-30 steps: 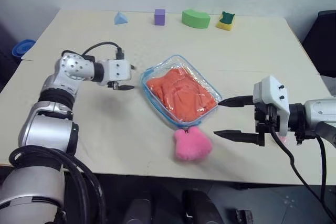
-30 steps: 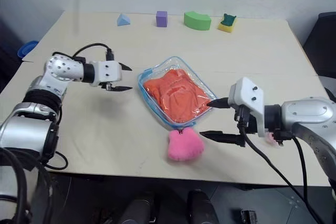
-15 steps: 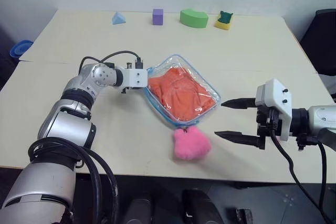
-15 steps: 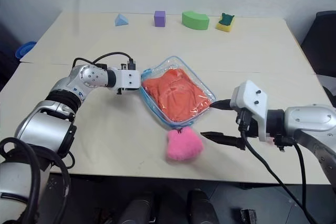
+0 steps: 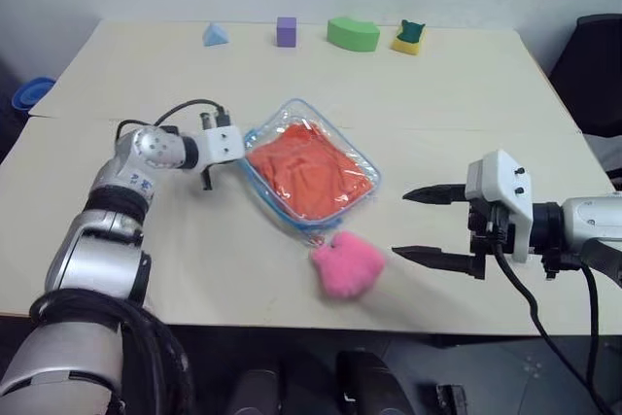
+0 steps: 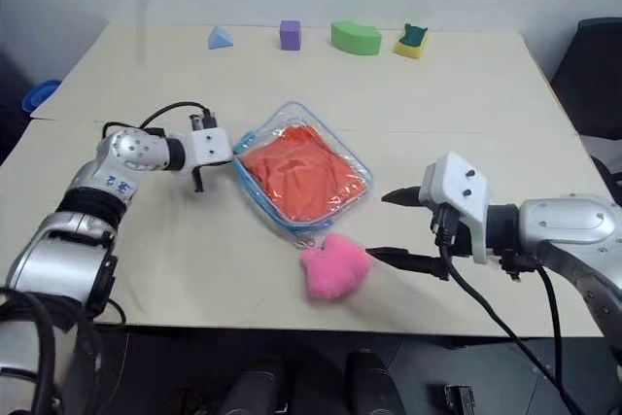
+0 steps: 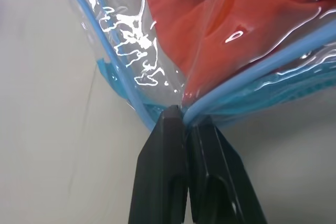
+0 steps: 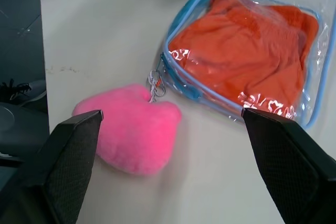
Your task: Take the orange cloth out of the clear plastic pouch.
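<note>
The clear plastic pouch (image 5: 362, 155) with light blue trim lies flat at the table's middle. The orange cloth (image 5: 309, 172) is folded inside it and takes up most of it. My left gripper (image 5: 240, 149) is shut on the pouch's left corner; in the left wrist view its fingers (image 7: 163, 150) pinch the blue trim (image 7: 123, 85) beside the cloth (image 7: 226, 24). My right gripper (image 5: 400, 224) hovers open to the right of the pouch, apart from it, with nothing between its fingers.
A pink plush heart (image 5: 347, 261) lies at the pouch's near corner, joined to it by a small metal ring (image 8: 156, 85). A blue pyramid (image 5: 215, 34), purple cube (image 5: 286, 31), green arch (image 5: 352, 34) and yellow-green block (image 5: 409, 38) line the far edge.
My left gripper reached the pouch's left corner, shut on it and drew the pouch a little to the left. The right gripper stayed where it was, open.
</note>
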Motion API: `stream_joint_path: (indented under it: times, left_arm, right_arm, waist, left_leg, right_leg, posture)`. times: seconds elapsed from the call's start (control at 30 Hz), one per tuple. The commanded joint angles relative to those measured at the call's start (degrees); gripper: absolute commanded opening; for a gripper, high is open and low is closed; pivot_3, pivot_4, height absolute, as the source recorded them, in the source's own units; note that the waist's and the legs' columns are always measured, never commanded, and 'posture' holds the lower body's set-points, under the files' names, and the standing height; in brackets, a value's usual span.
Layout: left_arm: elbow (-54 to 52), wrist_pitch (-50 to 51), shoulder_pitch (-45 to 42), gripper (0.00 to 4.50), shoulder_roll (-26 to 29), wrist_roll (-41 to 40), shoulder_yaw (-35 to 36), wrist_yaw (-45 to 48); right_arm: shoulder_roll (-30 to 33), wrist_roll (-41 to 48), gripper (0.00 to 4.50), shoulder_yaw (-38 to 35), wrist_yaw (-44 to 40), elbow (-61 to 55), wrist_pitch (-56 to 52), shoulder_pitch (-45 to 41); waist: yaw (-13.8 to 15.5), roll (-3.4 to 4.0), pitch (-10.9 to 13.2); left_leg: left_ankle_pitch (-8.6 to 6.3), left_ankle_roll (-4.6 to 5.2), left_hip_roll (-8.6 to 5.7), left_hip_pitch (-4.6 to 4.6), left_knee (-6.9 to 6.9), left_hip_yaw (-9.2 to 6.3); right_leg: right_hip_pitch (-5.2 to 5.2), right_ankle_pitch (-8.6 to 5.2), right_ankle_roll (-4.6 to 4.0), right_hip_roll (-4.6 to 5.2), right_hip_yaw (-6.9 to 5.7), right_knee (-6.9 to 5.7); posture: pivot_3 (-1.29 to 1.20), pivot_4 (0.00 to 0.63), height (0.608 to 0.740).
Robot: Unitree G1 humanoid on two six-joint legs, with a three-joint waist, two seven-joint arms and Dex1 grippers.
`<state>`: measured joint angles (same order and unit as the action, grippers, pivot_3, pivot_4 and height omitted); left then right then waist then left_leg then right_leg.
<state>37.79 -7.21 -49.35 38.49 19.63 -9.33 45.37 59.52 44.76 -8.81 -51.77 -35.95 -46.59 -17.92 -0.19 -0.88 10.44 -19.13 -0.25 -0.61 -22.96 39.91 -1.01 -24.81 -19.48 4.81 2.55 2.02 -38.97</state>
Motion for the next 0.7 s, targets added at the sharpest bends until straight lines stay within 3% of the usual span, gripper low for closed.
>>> stream_joint_path:
  times: [0.03,0.13,0.23,0.33,0.47,0.57,0.7]
  left_arm:
    - [-28.88,23.25,12.83,0.02,-0.16,0.12,3.64,2.31]
    - [-47.28,41.69,21.69,0.02,-2.93,3.18,4.48,0.78]
    - [-58.58,54.16,25.77,0.02,-4.69,5.74,3.1,-0.16]
    - [-66.17,62.29,28.32,0.02,-4.0,7.23,1.44,-0.37]
    - [-68.63,67.19,29.47,0.02,-3.1,6.53,1.15,-1.88]
    - [-68.62,67.23,29.57,0.69,-2.52,5.1,1.5,-2.65]
    - [-66.58,64.78,28.35,1.93,-0.58,3.23,3.03,-3.5]
  right_arm:
    - [-1.02,-0.84,4.41,1.13,-0.39,-0.07,1.61,-1.27]
    - [-1.82,-1.64,4.41,2.68,-0.35,0.7,1.79,-2.42]
    - [-2.29,-2.19,4.41,3.53,-0.3,1.17,1.85,-3.08]
    - [-2.57,-2.34,4.41,3.87,-0.64,1.37,1.95,-3.25]
    - [-2.96,-3.08,4.41,4.49,-0.88,1.93,2.53,-3.31]
    - [-3.5,-3.4,4.41,4.75,-0.63,2.21,2.61,-3.55]
    - [-4.0,-3.59,4.41,4.74,-0.4,2.04,2.56,-3.44]
  waist:
    - [-0.11,-0.01,-0.02]
    - [0.17,-0.02,-0.04]
    - [0.57,-0.06,-0.06]
    - [0.64,-0.06,-0.06]
    - [0.73,-0.06,-0.06]
    - [0.73,-0.06,-0.06]
    - [0.84,-0.06,-0.06]
  left_leg:
    - [0.0,0.0,0.01,-0.03,0.02,-0.03]
    - [-0.01,0.0,0.01,-0.01,0.04,-0.03]
    - [-0.02,0.02,-0.01,0.03,0.12,-0.04]
    - [-0.05,0.07,-0.03,0.06,0.12,-0.03]
    - [-0.06,0.09,-0.03,0.09,0.1,-0.04]
    - [-0.06,0.1,-0.03,0.12,0.08,-0.02]
    - [-0.07,0.1,-0.03,0.13,0.08,-0.03]
  right_leg:
    - [-0.01,0.0,0.0,0.0,-0.01,0.02]
    - [0.02,0.0,0.0,0.0,0.02,0.01]
    - [0.15,0.0,0.0,-0.01,-0.02,0.0]
    - [0.18,0.0,0.0,-0.01,0.0,0.0]
    - [0.19,0.0,0.0,-0.02,0.0,0.01]
    - [0.2,0.0,0.0,-0.02,0.01,0.02]
    - [0.2,0.0,0.0,-0.01,0.01,0.09]
  posture:
    - [0.0,0.15,0.74]
    - [0.0,0.15,0.74]
    - [0.0,0.15,0.74]
    - [0.0,0.15,0.74]
    - [0.0,0.15,0.74]
    - [0.0,0.15,0.74]
    - [0.0,0.15,0.74]
